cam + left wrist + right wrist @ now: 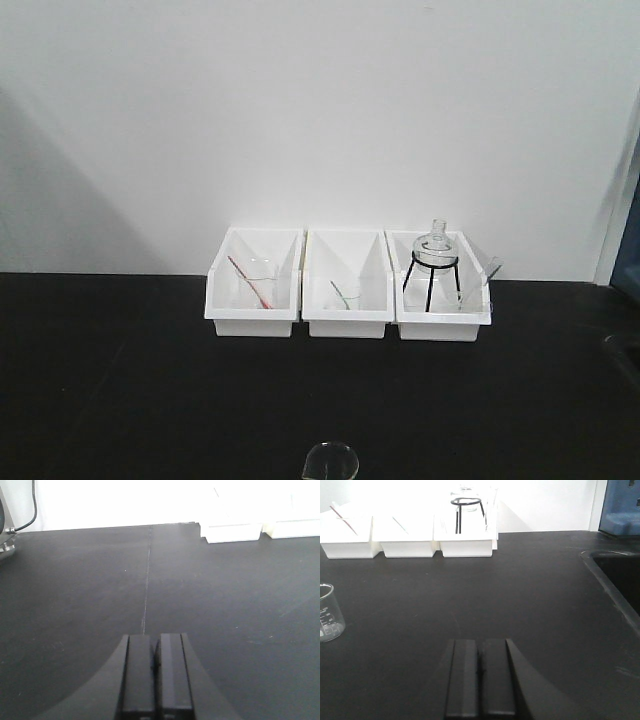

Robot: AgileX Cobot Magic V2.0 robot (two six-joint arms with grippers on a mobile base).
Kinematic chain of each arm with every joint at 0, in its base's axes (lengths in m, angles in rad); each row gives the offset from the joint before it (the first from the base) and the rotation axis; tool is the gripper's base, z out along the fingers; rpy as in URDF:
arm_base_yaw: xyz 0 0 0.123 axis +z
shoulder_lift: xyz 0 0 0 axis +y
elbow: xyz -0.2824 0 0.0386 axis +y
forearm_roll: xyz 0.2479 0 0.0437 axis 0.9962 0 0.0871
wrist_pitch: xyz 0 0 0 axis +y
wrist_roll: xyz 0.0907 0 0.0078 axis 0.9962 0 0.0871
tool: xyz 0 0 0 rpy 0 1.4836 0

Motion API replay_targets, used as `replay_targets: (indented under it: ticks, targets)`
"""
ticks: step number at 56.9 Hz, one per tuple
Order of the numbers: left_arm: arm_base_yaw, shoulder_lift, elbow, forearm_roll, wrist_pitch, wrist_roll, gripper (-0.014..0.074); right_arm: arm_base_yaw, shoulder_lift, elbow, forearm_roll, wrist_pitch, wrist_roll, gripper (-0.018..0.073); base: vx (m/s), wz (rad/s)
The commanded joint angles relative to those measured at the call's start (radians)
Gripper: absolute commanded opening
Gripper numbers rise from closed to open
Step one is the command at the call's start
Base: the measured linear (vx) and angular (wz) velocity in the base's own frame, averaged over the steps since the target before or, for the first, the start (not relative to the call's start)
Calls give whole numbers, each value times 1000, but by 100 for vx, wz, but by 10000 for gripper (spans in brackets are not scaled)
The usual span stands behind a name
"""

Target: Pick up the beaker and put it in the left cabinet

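The beaker [329, 613] is small, clear glass with printed marks, standing upright on the black table at the left edge of the right wrist view. Its rim [331, 462] also shows at the bottom edge of the front view. My right gripper [480, 645] is shut with nothing in it, low over the table to the right of the beaker and well apart from it. Over bare black table, my left gripper [155, 640] is likewise shut on nothing. The left cabinet is out of view.
Three white bins [347, 283] stand in a row against the back wall. The right bin holds a round flask on a black wire tripod [433, 262]; the others hold glass vessels with rods. A recessed black sink [620, 580] lies to the right. A metal fitting with a cable [7, 540] is at far left.
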Motion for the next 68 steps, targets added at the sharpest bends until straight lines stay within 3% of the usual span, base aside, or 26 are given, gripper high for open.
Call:
replay_targets:
  ticks: [1,52,68]
  targets:
    - [-7,-18,-9,-2,-83,-3,4,-4,-6,5,-3,-82,-9,-8,0,0]
    - [-7,-18,-9,-2,-83,-3,4,-4,-6,5,13,-90,-4,-8,0,0]
    - [-7,-18,-9,-2,-83,-3,4,-4,-6,5,23,-294,-5,-8,0,0]
